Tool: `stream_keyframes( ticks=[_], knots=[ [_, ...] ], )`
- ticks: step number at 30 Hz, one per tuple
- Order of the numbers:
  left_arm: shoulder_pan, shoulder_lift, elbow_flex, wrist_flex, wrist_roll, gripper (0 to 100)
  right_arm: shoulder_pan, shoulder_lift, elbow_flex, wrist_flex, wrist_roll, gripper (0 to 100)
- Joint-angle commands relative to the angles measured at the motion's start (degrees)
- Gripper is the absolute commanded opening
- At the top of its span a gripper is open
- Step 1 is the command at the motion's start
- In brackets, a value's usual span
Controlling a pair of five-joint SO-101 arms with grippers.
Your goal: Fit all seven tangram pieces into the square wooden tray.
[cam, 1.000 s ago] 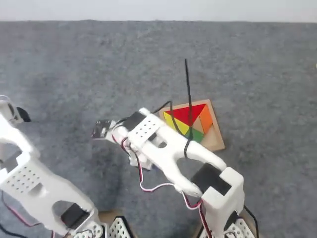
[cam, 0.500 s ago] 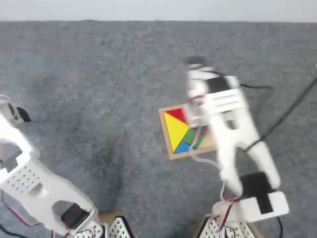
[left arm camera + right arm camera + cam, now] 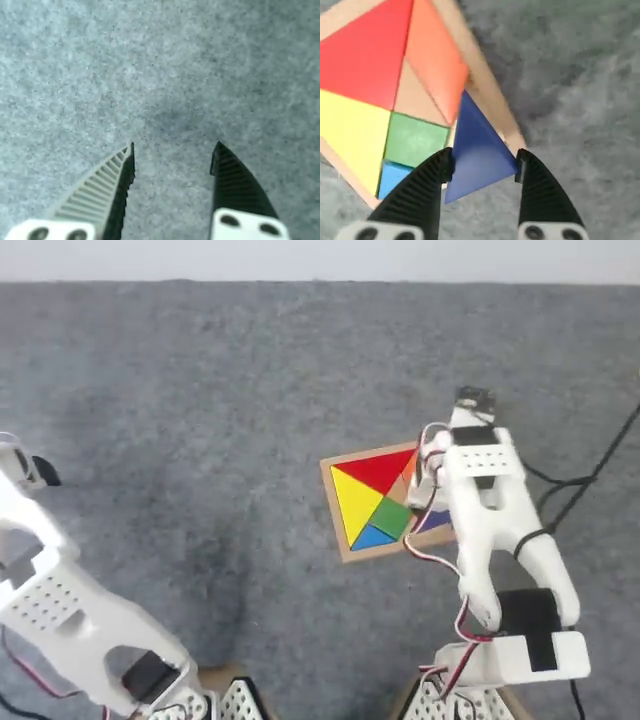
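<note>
The square wooden tray (image 3: 336, 515) lies on the grey carpet and holds red (image 3: 380, 468), yellow (image 3: 355, 502), green (image 3: 390, 515), light blue (image 3: 373, 537) and orange (image 3: 408, 468) pieces. My right gripper (image 3: 482, 160) is shut on a dark blue triangle (image 3: 477, 150), which hangs tilted over the tray's rim (image 3: 487, 90) beside the orange piece (image 3: 437, 55). A bare wooden patch (image 3: 415, 97) shows between the red (image 3: 365, 55), orange and green (image 3: 415, 142) pieces. Over plain carpet my left gripper (image 3: 175, 146) stands open with nothing in it, and its arm (image 3: 40, 580) is at the table's left edge.
A black cable (image 3: 580, 480) runs across the carpet to the right of the right arm (image 3: 490, 510). Both arm bases stand at the near edge. Open carpet stretches to the left of and beyond the tray.
The right arm has swung from the tray's left side across to its right side, then drawn back a little; the dark blue triangle now hangs over the right rim. The left arm has kept still.
</note>
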Motion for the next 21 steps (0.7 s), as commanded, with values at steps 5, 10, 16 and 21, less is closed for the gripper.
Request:
stream_keyframes(
  ticks=[5,10,16,21],
  knots=[
    [-0.09,-0.70,-2.42,-0.09,-0.35,24,-1.27,-1.71,0.09,-3.82,-5.71,8.4],
    [-0.18,-0.70,-2.42,-0.09,-0.35,24,-1.36,3.47,-0.26,-4.62,-5.71,8.4],
    [0.00,-0.70,-2.42,-0.18,-0.35,24,-1.71,4.62,-0.35,-4.44,-5.63,8.4],
    [0.09,-0.70,-2.42,-0.18,-0.35,24,-5.93,4.70,-0.44,-4.70,-5.27,8.5]
  ],
)
